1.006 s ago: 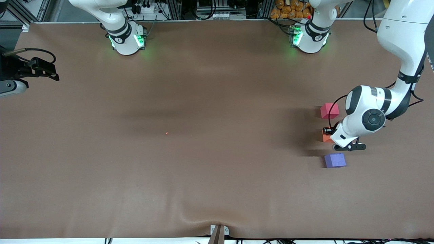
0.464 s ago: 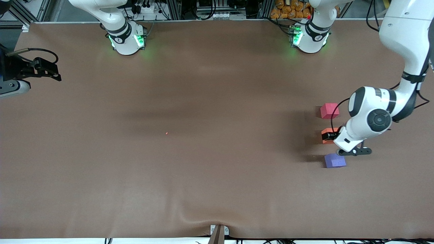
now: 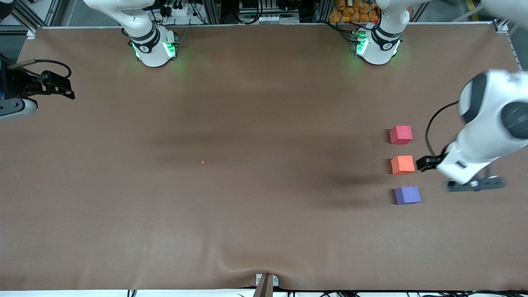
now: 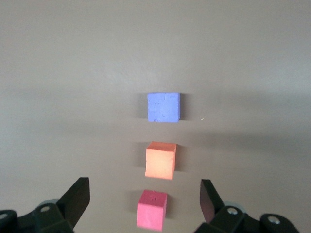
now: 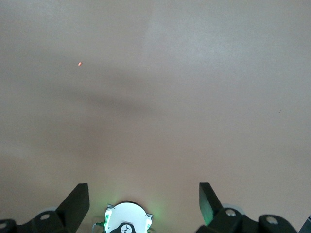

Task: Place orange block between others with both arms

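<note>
The orange block [image 3: 402,164] rests on the table between the others: the pinkish-red cube [image 3: 401,134] farther from the front camera and the purple-blue cube [image 3: 407,194] nearer to it. All three stand apart in one row. My left gripper [image 3: 424,162] hangs in the air beside the orange block, toward the left arm's end of the table, open and holding nothing. From the left wrist view I look down on the purple-blue cube [image 4: 164,108], the orange block [image 4: 161,160] and the pinkish-red cube [image 4: 152,215], far below the open left gripper [image 4: 144,195]. My right gripper [image 3: 65,89] waits open at the right arm's end.
The brown table cover [image 3: 247,185] has a small orange speck [image 3: 203,161] near its middle. Both green-lit bases [image 3: 154,47] stand along the edge farthest from the front camera. The right wrist view shows bare cover and the right arm's base [image 5: 127,219] under the open right gripper [image 5: 143,196].
My left gripper has opened, let go of the orange block between the two cubes, and pulled up and away toward the left arm's end. The right arm has barely moved.
</note>
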You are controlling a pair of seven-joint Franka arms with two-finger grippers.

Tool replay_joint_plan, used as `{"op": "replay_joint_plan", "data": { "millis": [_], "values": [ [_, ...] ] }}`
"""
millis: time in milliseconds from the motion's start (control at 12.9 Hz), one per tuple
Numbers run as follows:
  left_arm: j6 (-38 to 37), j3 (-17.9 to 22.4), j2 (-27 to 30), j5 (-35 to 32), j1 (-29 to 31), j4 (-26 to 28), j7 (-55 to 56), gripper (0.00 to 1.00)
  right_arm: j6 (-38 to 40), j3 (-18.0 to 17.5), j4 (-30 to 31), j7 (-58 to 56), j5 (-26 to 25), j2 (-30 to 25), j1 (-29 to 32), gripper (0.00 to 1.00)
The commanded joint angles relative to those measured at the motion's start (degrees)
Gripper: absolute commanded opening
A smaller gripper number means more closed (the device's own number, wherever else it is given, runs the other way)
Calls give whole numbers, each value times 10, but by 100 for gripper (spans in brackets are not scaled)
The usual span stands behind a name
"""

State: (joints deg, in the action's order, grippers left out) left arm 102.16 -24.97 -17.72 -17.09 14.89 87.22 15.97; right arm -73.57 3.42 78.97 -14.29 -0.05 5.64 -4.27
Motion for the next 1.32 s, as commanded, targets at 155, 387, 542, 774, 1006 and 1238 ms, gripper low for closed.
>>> {"op": "replay_joint_plan", "data": {
  "millis": [155, 387, 542, 774, 1006, 1238],
  "values": [
    [-110, -10, 108, 88, 4, -36, 6, 100, 2, 1, -8, 1, 1, 3, -2, 100],
    [-129, 3, 153, 122, 3, -35, -4, 100, 2, 1, -8, 1, 1, 3, -2, 100],
    [-134, 77, 169, 136, -51, -27, -39, 100, 1, 1, -8, 2, 1, 3, -2, 100],
    [-152, 167, 195, 166, -119, 8, -50, 100, 0, 1, -8, 1, 1, 3, -3, 100],
    [-124, 196, 250, 167, -147, 80, -52, 100, -2, 1, -8, 1, 1, 3, -2, 100],
    [-123, 220, 246, 167, -152, 71, -97, 100, -2, 1, -8, 1, 1, 3, -2, 100]
  ]
}}
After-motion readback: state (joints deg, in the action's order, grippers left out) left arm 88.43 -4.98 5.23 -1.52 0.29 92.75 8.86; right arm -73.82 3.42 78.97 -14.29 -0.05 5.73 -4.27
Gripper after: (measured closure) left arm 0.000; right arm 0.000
